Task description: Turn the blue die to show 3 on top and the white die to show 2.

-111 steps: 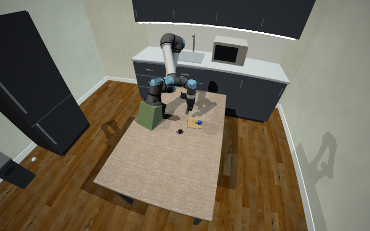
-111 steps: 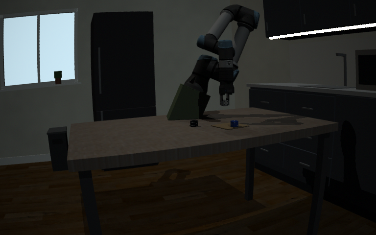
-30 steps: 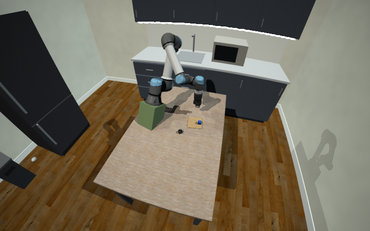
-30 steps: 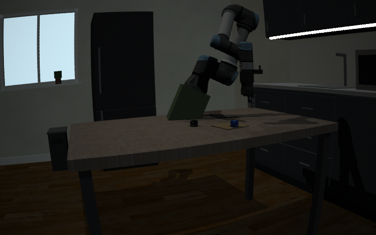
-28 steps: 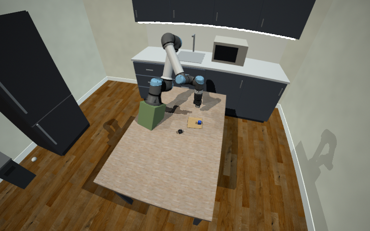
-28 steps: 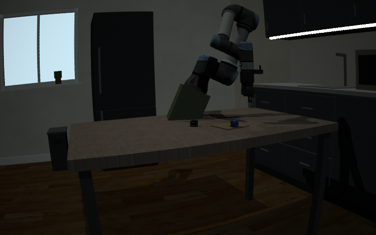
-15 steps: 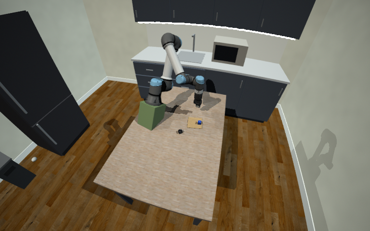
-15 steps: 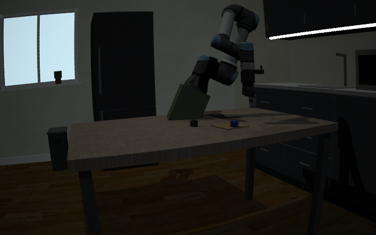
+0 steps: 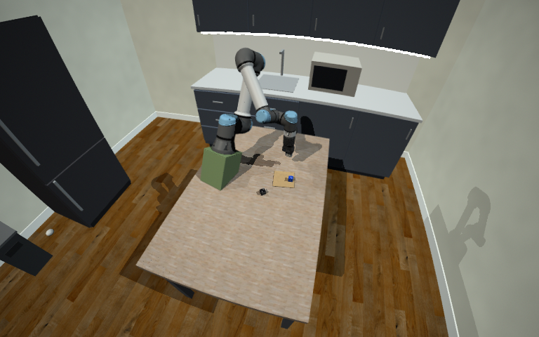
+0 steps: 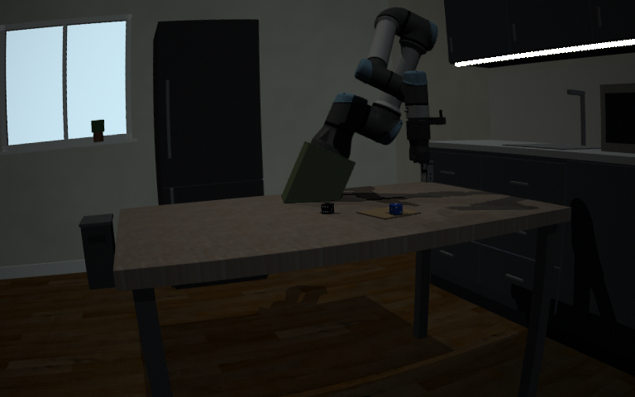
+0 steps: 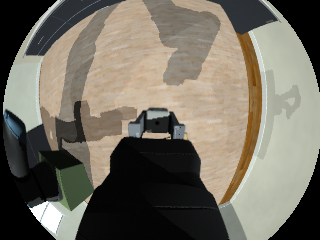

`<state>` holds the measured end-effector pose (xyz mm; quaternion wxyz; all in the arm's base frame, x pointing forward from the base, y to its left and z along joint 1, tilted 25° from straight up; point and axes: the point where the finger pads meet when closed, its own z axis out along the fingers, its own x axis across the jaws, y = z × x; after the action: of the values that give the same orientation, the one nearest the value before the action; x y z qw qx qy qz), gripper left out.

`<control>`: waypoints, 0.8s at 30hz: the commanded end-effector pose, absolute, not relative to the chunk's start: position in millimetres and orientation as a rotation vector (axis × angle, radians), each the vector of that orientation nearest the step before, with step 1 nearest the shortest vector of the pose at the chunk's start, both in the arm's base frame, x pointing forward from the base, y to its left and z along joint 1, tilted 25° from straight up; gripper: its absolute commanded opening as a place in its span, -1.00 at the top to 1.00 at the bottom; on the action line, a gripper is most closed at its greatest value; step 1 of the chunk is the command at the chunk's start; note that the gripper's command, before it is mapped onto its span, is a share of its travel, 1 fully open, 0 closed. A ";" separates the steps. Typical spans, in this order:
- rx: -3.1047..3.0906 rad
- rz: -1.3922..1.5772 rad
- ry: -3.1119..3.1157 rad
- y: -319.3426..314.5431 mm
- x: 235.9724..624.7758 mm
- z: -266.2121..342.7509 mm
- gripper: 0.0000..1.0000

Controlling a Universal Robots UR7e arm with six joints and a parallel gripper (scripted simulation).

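The tan mat lies flat on the far half of the table. The blue die sits on its right part; its pips are too small to read. The black die lies on the bare table left of the mat. My gripper hangs above the table behind the mat, pointing down. Its fingers are shut on a small pale block, the white die, held clear of the table top.
The arm's green pedestal stands on the table's left edge. The table's right edge runs close to the mat. A kitchen counter with a microwave stands behind. A small white object lies on the floor by the fridge.
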<state>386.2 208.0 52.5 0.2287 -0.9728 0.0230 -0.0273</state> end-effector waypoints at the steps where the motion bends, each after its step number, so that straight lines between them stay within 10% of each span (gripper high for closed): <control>1: -2.611 -0.071 0.062 207.8 385.4 51.0 -0.14; 24: -2.083 -0.085 0.041 208.0 387.2 49.6 -0.14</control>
<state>384.5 207.3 47.1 0.4453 -0.8948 0.0186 -0.0256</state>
